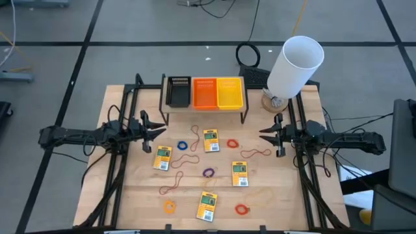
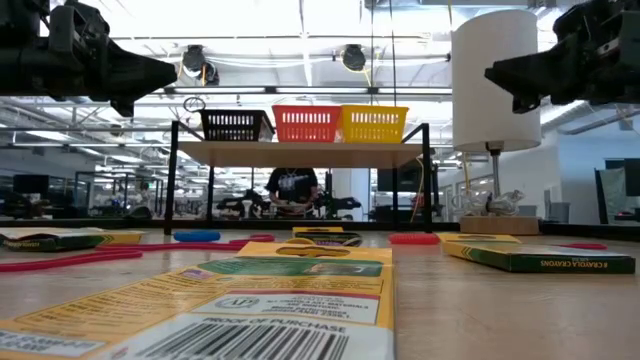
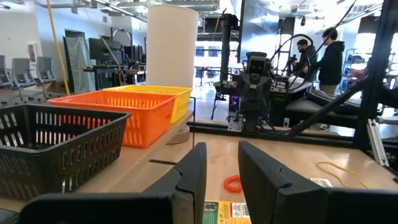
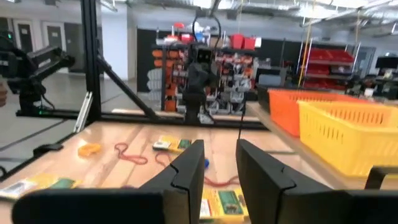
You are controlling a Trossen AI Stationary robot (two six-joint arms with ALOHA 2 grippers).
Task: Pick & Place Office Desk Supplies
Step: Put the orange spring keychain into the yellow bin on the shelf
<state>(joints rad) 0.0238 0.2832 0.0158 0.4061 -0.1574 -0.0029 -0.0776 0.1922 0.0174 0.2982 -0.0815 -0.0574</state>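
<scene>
Nearest the front edge of the wooden table [image 1: 130, 195], an orange rubber band [image 1: 169, 207], a yellow crayon pack [image 1: 207, 205] and a red-orange rubber band [image 1: 242, 209] lie in a row, with a thin yellow band [image 1: 263, 195] just beyond to the right. A brown band loop [image 1: 174, 185] sprawls a little farther in. Mid-table, a purple band [image 1: 208, 173] sits between a second crayon pack [image 1: 162, 158] on the left and a third crayon pack [image 1: 240, 173] on the right. Farther back lie a blue band [image 1: 183, 145], a long red band [image 1: 194, 136], the fourth crayon pack [image 1: 210, 140], a small red band [image 1: 233, 143] and a long brownish band [image 1: 255, 153]. All four packs lie flat, apart from one another.

Both arms hover above the table's side edges, clear of every supply. The left gripper [image 1: 156, 128] points inward from the left side, its fingers [image 3: 193, 168] parted with a gap between them and nothing held. The right gripper [image 1: 268, 134] mirrors it from the right side, fingers [image 4: 189, 165] likewise apart and empty.

At the far edge a raised shelf [image 2: 300, 152] carries a black bin [image 1: 178, 91], an orange bin [image 1: 204, 93] and a yellow bin [image 1: 230, 93] side by side. To the right of them a big white cylinder [image 1: 296, 65] stands on a small round base. Beyond the table, people [image 3: 323, 59] stand among lab equipment.
</scene>
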